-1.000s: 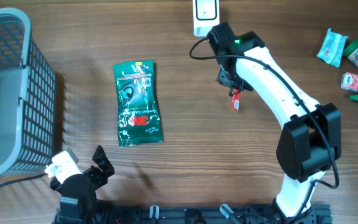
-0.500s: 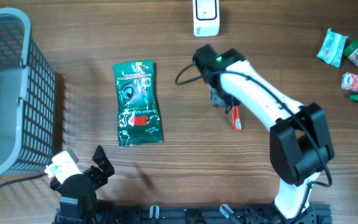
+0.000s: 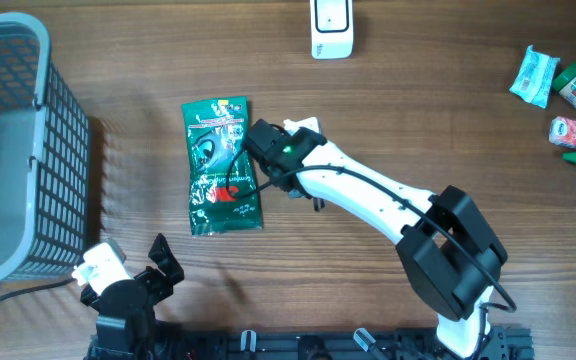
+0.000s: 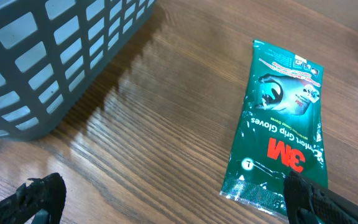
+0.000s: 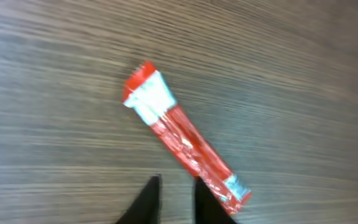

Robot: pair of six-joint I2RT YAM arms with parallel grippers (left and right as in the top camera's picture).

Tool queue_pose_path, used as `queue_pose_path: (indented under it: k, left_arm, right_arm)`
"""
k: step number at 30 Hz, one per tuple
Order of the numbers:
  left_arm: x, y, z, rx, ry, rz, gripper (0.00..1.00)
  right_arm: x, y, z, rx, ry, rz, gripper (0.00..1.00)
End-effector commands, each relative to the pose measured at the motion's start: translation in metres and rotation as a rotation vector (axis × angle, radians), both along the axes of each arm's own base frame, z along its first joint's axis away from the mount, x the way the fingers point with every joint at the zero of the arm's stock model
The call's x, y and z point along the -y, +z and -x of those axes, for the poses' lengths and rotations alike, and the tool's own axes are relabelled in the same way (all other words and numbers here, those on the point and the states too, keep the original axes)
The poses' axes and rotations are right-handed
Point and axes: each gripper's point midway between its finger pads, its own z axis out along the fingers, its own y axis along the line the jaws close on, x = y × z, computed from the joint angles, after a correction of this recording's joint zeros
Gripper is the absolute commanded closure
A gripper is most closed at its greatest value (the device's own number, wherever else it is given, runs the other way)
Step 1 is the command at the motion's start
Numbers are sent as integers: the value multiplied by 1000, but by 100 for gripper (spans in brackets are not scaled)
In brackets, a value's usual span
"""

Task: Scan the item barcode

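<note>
Your left pincer (image 4: 169,193) spread wide, lower frame | your right pincer (image 5: 174,200) slightly parted, bottom edge | sachet (image 5: 182,146) on table (image 5: 303,56) mid-frame, unpinched

green glove packet (image 3: 216,145), red-and-white sachet (image 5: 187,147), grey lattice basket (image 3: 68,170)

A green glove packet (image 3: 223,165) lies left of centre on the worktop (image 3: 388,110). The right arm (image 3: 368,198) reaches in from the lower right, its wrist over the packet's right edge. A grey basket (image 3: 68,150) fills the far left, a white scanner (image 3: 330,28) sits top centre, and the left gripper (image 3: 164,262) is lower left.
</note>
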Motion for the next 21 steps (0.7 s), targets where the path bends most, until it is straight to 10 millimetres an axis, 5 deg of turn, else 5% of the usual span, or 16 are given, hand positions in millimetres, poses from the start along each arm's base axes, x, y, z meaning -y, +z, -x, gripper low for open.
queue_pose_path:
  k: [1,3,5,8,14,18,21]
  left_arm:
    - [-3,0,0,8,21,1,0]
    - [-3,0,0,9,21,1,0]
    - [-3,0,0,8,21,1,0]
    - [-3,0,0,8,21,1,0]
    - [-3,0,0,8,21,1,0]
    - [-3,0,0,8,21,1,0]
    - [-3,0,0,9,21,2,0]
  right_arm:
    - [-6,-10,0,-61,37,-49,57]
    - [-8,-10,-2,-102,77,-74,31]
    - [-11,-11,-1,-163,115,-127,25]
    - [-12,-14,-1,-301,225,-265,28]
    - [23,-24,-24,-340,204,-373,33]
    - [25,-50,-21,-386,229,-343,34]
    - [26,-69,-17,-429,227,-334,44]
